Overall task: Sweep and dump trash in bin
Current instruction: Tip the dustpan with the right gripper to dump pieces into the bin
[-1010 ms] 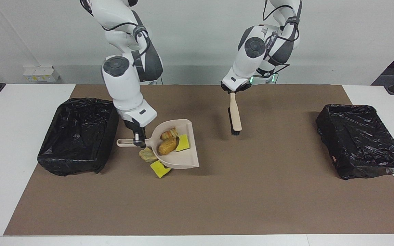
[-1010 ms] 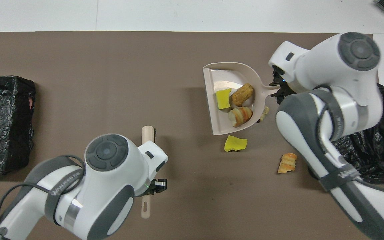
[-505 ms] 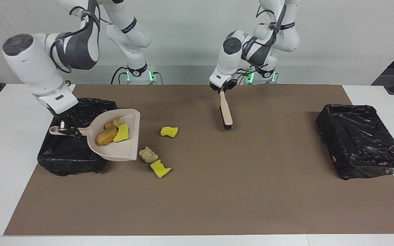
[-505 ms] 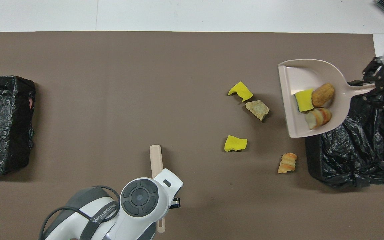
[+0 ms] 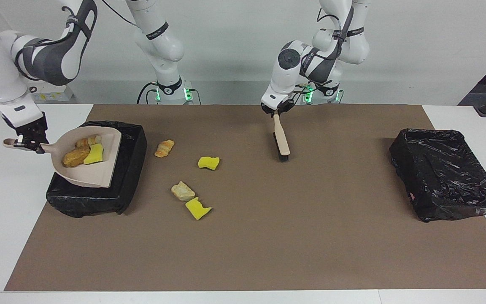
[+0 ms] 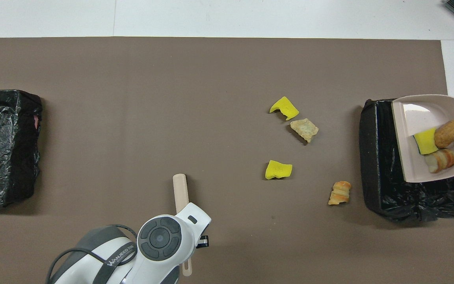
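Fingers (image 5: pixel 276 111) on brush (image 5: pixel 281 139) handle, under wrist (overhead)

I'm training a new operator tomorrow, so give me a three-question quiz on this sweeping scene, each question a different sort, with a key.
1. True or false: the dustpan is resting on the brown mat.
2. How many scraps lie loose on the mat, and how many ride in the dustpan?
3. Multiple choice: the left pincer holds
A) the dustpan handle
B) the brush
C) nothing

Key:
1. False. The right pincer holds it up over the black-lined bin at the right arm's end.
2. Four loose, including the striped pastry piece; three in the pan, one of them a yellow chunk.
3. B
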Controlling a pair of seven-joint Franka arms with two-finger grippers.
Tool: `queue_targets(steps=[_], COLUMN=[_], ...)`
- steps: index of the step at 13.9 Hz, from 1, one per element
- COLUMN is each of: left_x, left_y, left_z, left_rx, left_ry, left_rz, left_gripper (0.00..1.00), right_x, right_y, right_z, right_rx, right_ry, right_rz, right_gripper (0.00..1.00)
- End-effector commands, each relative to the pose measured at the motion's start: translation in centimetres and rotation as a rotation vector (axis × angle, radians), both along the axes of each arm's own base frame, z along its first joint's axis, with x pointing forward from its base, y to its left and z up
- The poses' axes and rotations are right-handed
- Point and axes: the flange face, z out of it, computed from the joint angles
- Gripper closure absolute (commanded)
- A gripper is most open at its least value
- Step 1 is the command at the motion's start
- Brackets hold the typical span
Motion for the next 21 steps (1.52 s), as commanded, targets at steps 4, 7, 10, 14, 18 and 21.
queue_targets(steps=[4,7,10,14,18,21], left_x=[-0.3,0.2,3.3,9.5,13.6,16.0], left_y=[0.9,0.9,2.5,7.9,14.6,21.0], left_z=[-1.0,-0.7,0.8,5.1,7.9,10.2], left_rx=[-0.003,-0.012,-0.021,-0.060,-0.084,-0.083], left_ry=[-0.015,-0.009,-0.010,-0.018,-0.022,-0.036], left_rz=[-0.059,-0.096,-0.032,0.027,0.028,0.007], left_gripper=[0.54,0.00,0.00,0.00,0.00,0.00], right_x=[-1.3,-1.3,-1.4,-1.5,-2.1,-1.3], right_y=[5.9,9.4,10.9,12.9,14.3,17.2], right_z=[-0.4,0.1,0.9,2.0,5.5,5.6], right_rx=[-0.339,-0.496,-0.614,-0.752,-0.778,-0.684], right_ry=[-0.027,-0.035,-0.012,0.011,-0.022,-0.114], right_rz=[0.020,0.058,0.100,0.113,0.073,-0.003], right_gripper=[1.00,1.00,1.00,1.00,1.00,1.00])
